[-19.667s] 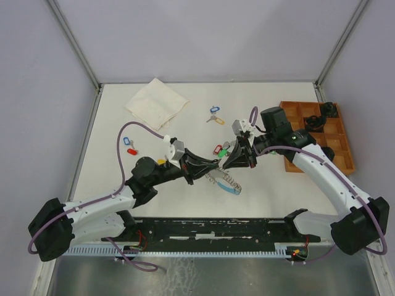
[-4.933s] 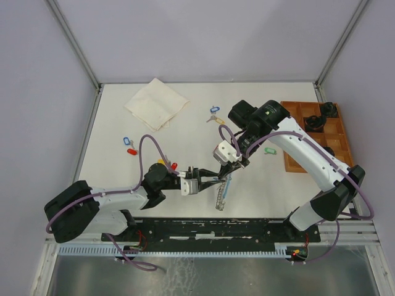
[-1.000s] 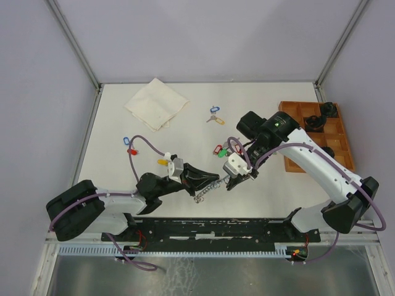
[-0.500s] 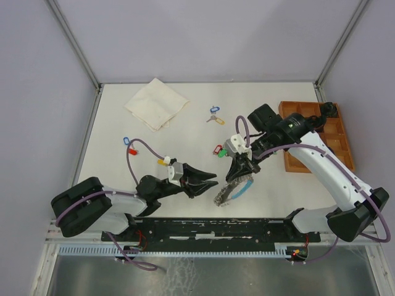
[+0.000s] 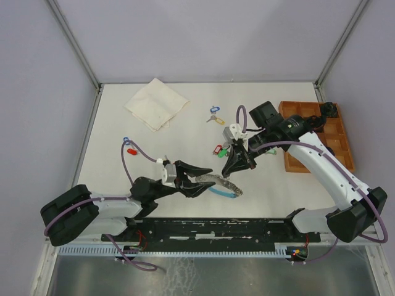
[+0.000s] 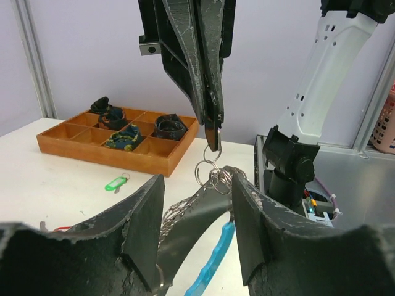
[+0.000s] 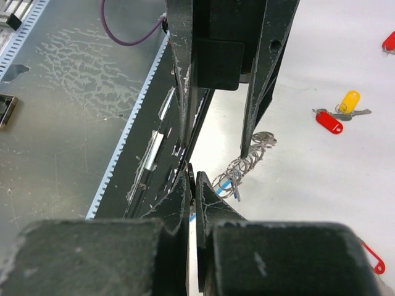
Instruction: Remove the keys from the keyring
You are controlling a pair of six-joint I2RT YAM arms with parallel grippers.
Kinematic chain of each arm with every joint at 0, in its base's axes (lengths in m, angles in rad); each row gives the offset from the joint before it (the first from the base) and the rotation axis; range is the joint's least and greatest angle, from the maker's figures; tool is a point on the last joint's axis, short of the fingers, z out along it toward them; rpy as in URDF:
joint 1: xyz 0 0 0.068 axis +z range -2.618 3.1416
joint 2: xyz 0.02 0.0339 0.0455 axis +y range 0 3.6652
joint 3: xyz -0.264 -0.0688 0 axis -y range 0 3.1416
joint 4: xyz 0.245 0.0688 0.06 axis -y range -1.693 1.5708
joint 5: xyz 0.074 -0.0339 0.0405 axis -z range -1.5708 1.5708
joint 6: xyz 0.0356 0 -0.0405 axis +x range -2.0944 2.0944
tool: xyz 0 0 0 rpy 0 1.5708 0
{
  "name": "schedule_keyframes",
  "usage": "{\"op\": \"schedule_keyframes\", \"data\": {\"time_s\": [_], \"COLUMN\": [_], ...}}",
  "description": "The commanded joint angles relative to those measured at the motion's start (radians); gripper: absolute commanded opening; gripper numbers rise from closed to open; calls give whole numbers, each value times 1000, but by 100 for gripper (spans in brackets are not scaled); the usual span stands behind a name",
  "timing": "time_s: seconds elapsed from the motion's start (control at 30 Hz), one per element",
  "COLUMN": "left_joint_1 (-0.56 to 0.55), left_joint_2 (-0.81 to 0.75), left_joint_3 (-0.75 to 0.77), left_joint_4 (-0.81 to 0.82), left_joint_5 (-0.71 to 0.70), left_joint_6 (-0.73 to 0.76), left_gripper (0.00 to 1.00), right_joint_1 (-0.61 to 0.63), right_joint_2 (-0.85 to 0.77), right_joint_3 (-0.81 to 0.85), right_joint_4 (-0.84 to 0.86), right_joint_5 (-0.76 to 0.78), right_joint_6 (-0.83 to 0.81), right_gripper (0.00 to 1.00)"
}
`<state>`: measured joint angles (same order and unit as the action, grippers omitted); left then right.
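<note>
The keyring (image 5: 220, 185), a silvery beaded chain joined to a light-blue band (image 6: 214, 261), hangs well above the table in front of the arms. My right gripper (image 5: 234, 168) points down and is shut on a small ring (image 6: 210, 168) at the keyring's top. My left gripper (image 5: 199, 179) is open, and the keyring's chain and band pass between its fingers (image 6: 145, 227). Loose tagged keys lie on the table: blue (image 5: 214, 109), green and red (image 5: 218, 150), blue and red (image 5: 129, 145), yellow and red (image 7: 338, 113).
A wooden compartment tray (image 5: 316, 140) with dark items sits at the right. A folded white cloth (image 5: 156, 103) lies at the back left. A green-tagged key (image 6: 115, 183) lies before the tray. The black arm rail (image 5: 216, 229) runs along the near edge.
My left gripper has gone from shut on the chain to open. The right gripper, still shut, has barely moved.
</note>
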<state>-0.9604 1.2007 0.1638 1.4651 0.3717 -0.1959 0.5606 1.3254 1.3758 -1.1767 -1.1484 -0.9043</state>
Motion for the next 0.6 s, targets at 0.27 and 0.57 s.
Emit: {"op": "schedule_keyframes", "data": {"time_s": [0.27,0.57], "left_joint_1": [-31,-77], "left_joint_2": [-18,13], "left_joint_3": [78,117], "left_joint_4": [-119,-177], "left_joint_5": [-90,-154], "left_joint_6": [-65,-47], "left_gripper": [47,38], "right_joint_1": [-23,-29], "right_joint_2": [-37,-38], "right_joint_3": [-25,-38], "right_joint_4": [101,128], "right_joint_5": [-79,-81], "right_joint_6": [80,105], "right_gripper": [1,1]}}
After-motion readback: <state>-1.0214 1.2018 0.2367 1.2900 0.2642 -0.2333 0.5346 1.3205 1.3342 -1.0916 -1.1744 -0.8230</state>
